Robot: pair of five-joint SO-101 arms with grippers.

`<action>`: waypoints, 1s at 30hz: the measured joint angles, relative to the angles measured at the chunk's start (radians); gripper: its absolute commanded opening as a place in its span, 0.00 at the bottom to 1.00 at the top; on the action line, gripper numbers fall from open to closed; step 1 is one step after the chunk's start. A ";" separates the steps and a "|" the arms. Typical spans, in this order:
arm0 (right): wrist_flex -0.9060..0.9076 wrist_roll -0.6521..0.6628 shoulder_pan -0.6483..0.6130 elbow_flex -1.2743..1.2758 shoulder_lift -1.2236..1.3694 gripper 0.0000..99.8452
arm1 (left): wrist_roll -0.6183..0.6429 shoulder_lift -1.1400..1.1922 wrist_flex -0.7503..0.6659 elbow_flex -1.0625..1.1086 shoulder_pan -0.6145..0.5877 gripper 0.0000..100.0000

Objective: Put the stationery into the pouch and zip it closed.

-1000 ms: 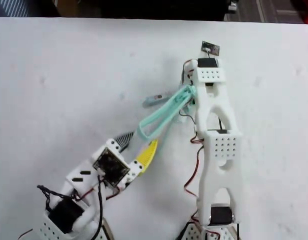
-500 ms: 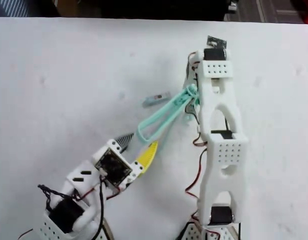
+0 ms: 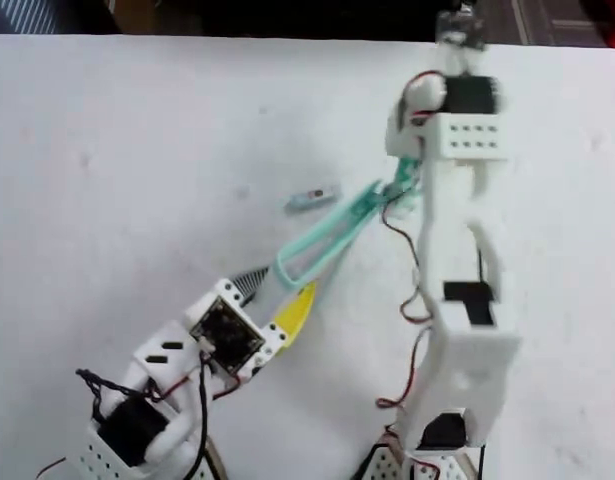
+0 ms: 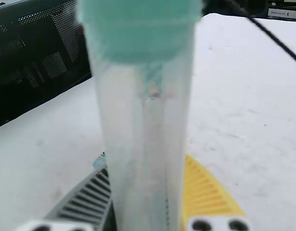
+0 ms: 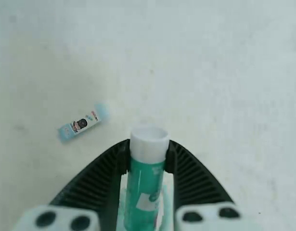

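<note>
A clear pouch (image 3: 322,245) with a teal rim stretches slantwise between the two arms. My left gripper (image 3: 272,295) is shut on its near end; in the left wrist view the pouch (image 4: 143,120) stands between the grey and yellow fingers (image 4: 205,192), with a pale stick shape inside it. My right gripper (image 5: 148,159) is shut on a teal stick with a white cap (image 5: 148,142), at the pouch's far end (image 3: 392,192). A small blue-and-white stationery piece (image 3: 312,198) lies on the table beside the pouch, also seen from the right wrist (image 5: 83,122).
The white table (image 3: 137,150) runs to a dark far edge at the back. The right arm's body (image 3: 457,300) spans the right side, with red wires hanging beside it. A black mesh object (image 4: 37,62) stands beyond the table edge.
The right arm has swung toward the far right of the table, carrying the teal stick. The pouch's far end stayed nearly where it was. The left arm and the small piece kept still.
</note>
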 measured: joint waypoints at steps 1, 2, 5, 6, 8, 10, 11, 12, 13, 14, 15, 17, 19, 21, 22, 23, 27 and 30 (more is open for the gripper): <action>0.003 0.000 0.000 0.021 -0.052 0.02 | 0.000 0.000 0.000 0.000 0.002 0.14; 0.003 0.000 0.000 0.041 -0.101 0.02 | 0.000 0.000 0.000 0.000 0.002 0.14; 0.003 0.003 -0.006 0.098 -0.265 0.02 | 0.000 0.000 0.000 0.000 0.002 0.14; 0.003 0.005 -0.003 0.110 -0.324 0.02 | 0.000 0.000 0.000 0.000 0.002 0.14; 0.003 0.006 0.000 0.127 -0.430 0.02 | 0.000 0.000 0.000 0.000 0.006 0.14; 0.003 0.006 -0.002 0.144 -0.534 0.02 | 0.000 0.000 0.011 0.000 0.009 0.14; 0.003 0.006 -0.003 0.153 -0.578 0.02 | 0.000 0.000 0.014 0.000 0.011 0.14; 0.003 0.006 -0.005 0.164 -0.628 0.02 | 0.000 0.000 0.015 0.000 0.011 0.14; 0.003 0.006 -0.006 0.181 -0.672 0.02 | -0.002 0.000 0.015 0.000 0.011 0.14; 0.003 0.006 -0.006 0.206 -0.717 0.02 | -0.002 0.000 0.015 0.000 0.009 0.14; 0.003 0.006 -0.002 0.238 -0.760 0.02 | -0.002 0.000 0.015 0.000 0.009 0.14; 0.003 0.006 -0.002 0.322 -0.836 0.02 | -0.002 0.000 0.015 0.000 0.009 0.14; -0.028 0.006 -0.003 0.402 -0.907 0.02 | -0.002 0.000 0.015 0.000 0.009 0.14; -0.083 0.006 -0.003 0.477 -0.988 0.02 | -0.002 0.000 0.015 0.000 0.009 0.14; -0.114 0.006 -0.002 0.509 -1.031 0.02 | -0.002 0.000 0.015 0.000 0.009 0.14; -0.149 0.006 -0.002 0.543 -1.079 0.02 | -0.002 0.000 0.015 0.000 0.009 0.14; -0.307 0.006 -0.038 0.660 -1.254 0.02 | -0.002 0.000 0.015 0.000 0.009 0.14; -0.405 0.006 -0.153 0.730 -1.355 0.02 | -0.002 0.000 0.015 0.000 0.009 0.14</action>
